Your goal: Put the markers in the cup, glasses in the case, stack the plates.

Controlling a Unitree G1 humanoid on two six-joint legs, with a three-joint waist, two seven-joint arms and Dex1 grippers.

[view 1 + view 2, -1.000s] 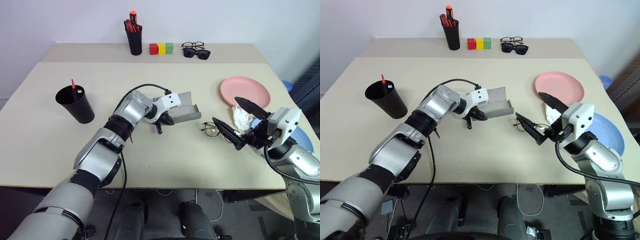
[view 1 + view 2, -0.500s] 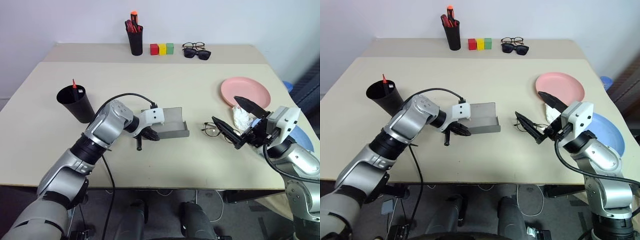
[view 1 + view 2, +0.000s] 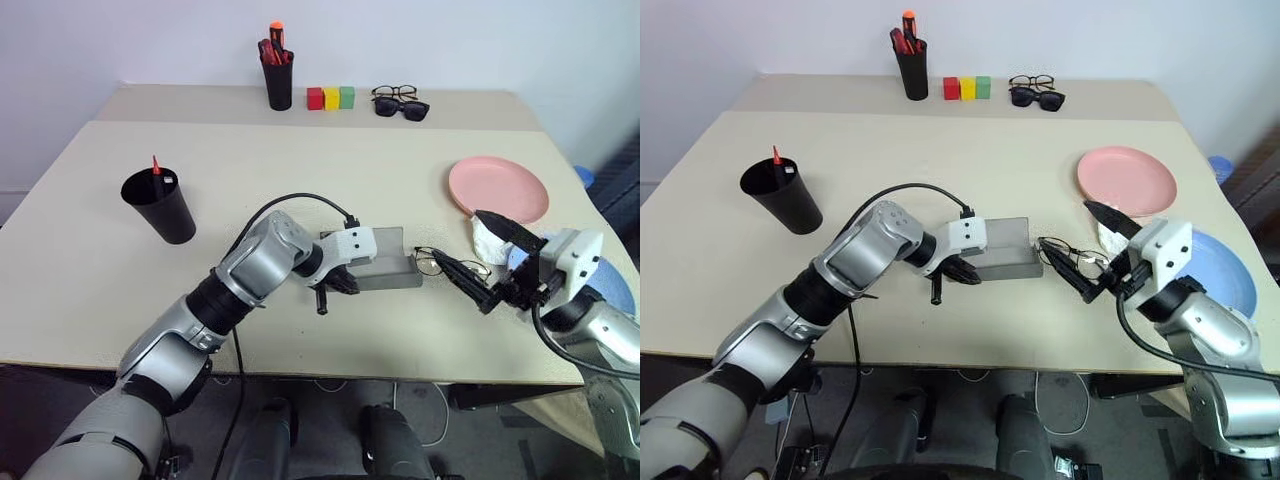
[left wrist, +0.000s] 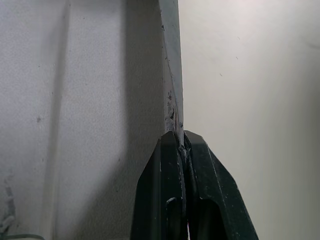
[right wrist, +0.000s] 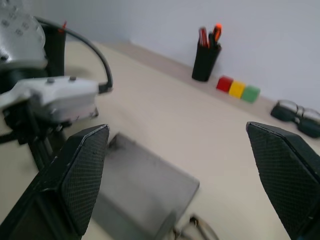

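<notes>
Now, left fingers point(image 4: 182, 150): pinched together on the case's thin wall.
Right fingers point(image 3: 1095, 250): spread wide, holding nothing, well above the glasses point(image 3: 1072, 252).
Case point(image 3: 1005, 255): open on the counter point(image 3: 940, 170), glasses touching its right end.
Cup point(image 3: 782, 196): left side, red marker point(image 3: 776, 157) inside.
Plates: pink point(image 3: 1127, 180) and blue point(image 3: 1215, 268), unstacked.

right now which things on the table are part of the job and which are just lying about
Job:
- cup with a red marker in it
- wire glasses
- grey case, pinched in the left fingers
- pink plate
- blue plate

Lying about:
- pen holder
- three blocks
- sunglasses
- black-framed glasses
- white wad
</notes>
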